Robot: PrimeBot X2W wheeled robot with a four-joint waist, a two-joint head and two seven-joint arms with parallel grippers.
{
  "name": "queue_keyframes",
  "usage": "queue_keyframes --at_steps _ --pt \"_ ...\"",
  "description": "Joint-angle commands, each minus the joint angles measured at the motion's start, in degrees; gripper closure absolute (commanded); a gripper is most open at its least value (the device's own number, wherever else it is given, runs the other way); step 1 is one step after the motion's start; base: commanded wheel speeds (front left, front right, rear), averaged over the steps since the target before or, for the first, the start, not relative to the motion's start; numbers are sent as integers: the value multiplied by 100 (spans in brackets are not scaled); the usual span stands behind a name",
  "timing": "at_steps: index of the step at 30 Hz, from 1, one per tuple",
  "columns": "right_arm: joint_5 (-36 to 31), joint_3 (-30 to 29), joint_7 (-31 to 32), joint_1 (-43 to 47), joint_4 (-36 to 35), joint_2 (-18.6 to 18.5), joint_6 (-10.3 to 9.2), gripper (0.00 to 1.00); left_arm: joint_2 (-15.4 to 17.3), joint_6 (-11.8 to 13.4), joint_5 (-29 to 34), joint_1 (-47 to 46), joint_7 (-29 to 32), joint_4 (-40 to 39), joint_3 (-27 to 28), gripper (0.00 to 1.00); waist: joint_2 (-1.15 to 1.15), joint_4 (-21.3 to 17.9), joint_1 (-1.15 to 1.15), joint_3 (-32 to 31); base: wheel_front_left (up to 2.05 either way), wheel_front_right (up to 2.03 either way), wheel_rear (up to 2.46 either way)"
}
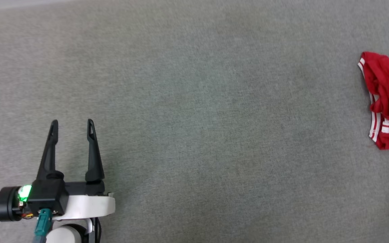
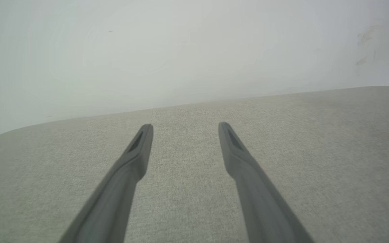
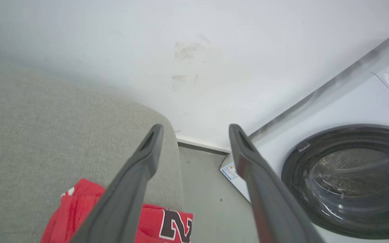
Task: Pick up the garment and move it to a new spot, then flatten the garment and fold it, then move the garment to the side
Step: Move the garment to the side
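Right gripper (image 3: pixel 195 128), jaws apart, above garment (image 3: pixel 150 216)

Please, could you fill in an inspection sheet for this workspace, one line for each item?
Surface: grey fabric top, flat.
Job's things: red shirt, bunched up, not flattened, at the right edge of the fabric top.
Clutter: nothing seen.
Grippers: left gripper open over bare fabric; right gripper open by the shirt, holding nothing.
Cables: teal cable at the left wrist.
Surroundings: white wall with smudges; washing machine beside the fabric top, a strip of floor between them.
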Motion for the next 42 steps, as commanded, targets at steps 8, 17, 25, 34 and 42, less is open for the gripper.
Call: queue_keyframes --at_steps 8,17,25,34,42 --pt "-492 5 -1370 326 -534 1031 -9 0 -120 32 -18 282 -12 196 -109 0 0 459 0 -720 0 0 0" --pt "-105 370 -1827 1129 -993 1970 -9 0 -208 31 -48 513 -12 449 -173 0 0 709 0 -1207 0 0 0" --pt "124 206 -1836 2400 -1581 2468 -9 0 -246 81 -100 720 -12 581 -191 0 0 850 0 -1548 0 0 0" --pt "270 -145 -1836 3753 -2090 2898 -8 0 -274 34 -154 983 -12 713 -162 0 0 917 0 -1863 0 0 0" --pt "295 -484 -1836 4712 -2550 3179 -8 0 -293 0 -155 1162 -12 823 -167 0 0 1014 0 -2091 0 0 0"
